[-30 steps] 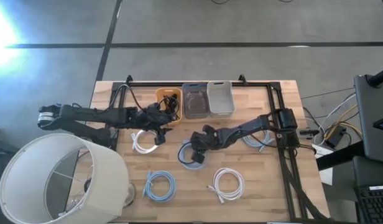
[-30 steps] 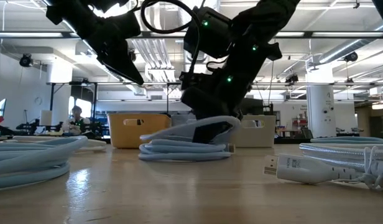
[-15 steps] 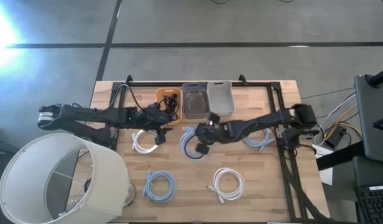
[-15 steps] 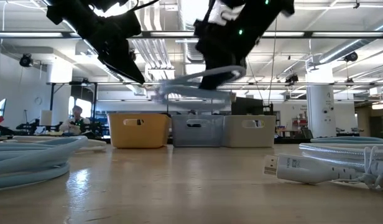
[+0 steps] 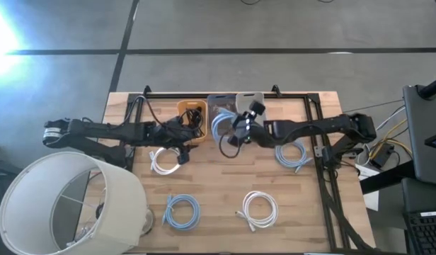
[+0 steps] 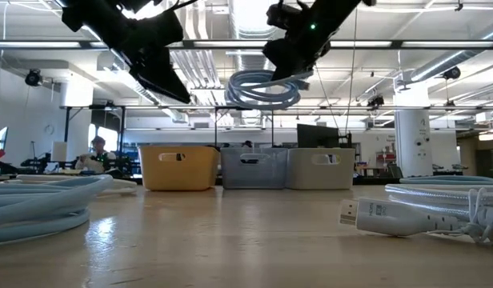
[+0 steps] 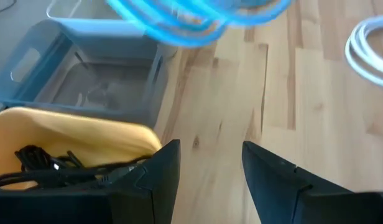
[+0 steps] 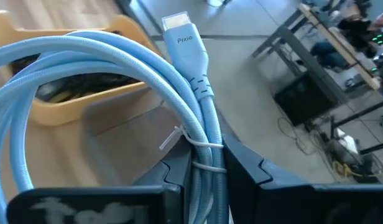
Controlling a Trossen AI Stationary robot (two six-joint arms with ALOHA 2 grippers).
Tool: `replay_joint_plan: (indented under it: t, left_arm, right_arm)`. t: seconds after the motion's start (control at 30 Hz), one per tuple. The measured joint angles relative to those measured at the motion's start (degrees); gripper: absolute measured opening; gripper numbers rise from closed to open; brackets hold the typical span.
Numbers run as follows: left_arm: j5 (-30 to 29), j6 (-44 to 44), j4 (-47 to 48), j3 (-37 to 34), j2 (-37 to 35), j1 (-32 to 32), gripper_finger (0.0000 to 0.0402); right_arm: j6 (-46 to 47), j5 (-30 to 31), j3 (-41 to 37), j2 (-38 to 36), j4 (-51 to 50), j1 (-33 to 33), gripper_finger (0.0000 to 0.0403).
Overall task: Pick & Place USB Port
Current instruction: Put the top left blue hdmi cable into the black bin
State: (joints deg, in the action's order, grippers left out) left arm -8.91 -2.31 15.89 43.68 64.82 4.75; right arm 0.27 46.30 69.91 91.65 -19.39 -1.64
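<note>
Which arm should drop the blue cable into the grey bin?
Right. The right gripper already holds the light blue coiled cable in the air at the grey bin; the left gripper is open, empty, by the yellow bin.

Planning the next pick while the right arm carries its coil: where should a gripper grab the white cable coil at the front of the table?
Take the white cable coil across one side of its ring, coming straight down from above. It lies flat and alone on the wood, so a finger fits inside the loop and one outside. Avoid the loose plug end at its front-left. The right gripper holds the light blue cable coil; the left gripper is open.
</note>
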Motion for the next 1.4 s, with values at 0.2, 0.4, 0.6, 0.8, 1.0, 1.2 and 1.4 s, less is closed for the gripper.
replay_joint_plan:
  t: [0.2, 0.4, 0.6, 0.8, 1.0, 1.2, 1.4]
  left_arm:
    - [0.00, -1.19, -3.28, 0.00, 0.00, -0.01, 0.0177]
    - [0.00, -1.88, -3.44, 0.00, 0.00, -0.04, 0.0177]
    - [0.02, -1.92, -3.37, -0.11, 0.00, -0.06, 0.0177]
    - [0.02, -2.01, -3.68, -1.90, 0.00, -0.03, 0.0177]
    - [0.02, -2.70, -4.33, -3.36, 0.00, 0.00, 0.0177]
    - [0.02, -2.70, -5.15, -3.32, 0.00, 0.01, 0.0177]
    - [0.02, -2.69, -5.29, -3.32, 0.00, 0.01, 0.0177]
  right_arm:
    - [-3.86, -5.65, -0.33, 3.18, 7.55, -5.54, 0.0061]
    - [-3.97, -10.87, -0.57, 8.25, 15.77, -11.67, 0.0061]
    - [-1.91, -19.02, -0.57, 11.26, 18.85, -16.60, 0.0061]
    - [-1.44, -25.58, -0.59, 12.33, 18.87, -19.66, 0.0061]
    - [-1.29, -27.65, -0.59, 14.19, 18.94, -21.73, 0.0061]
    - [-2.24, -31.64, -0.53, 17.06, 21.41, -22.74, 0.0084]
    - [-3.27, -32.29, 0.70, 18.94, 21.72, -22.65, 0.0114]
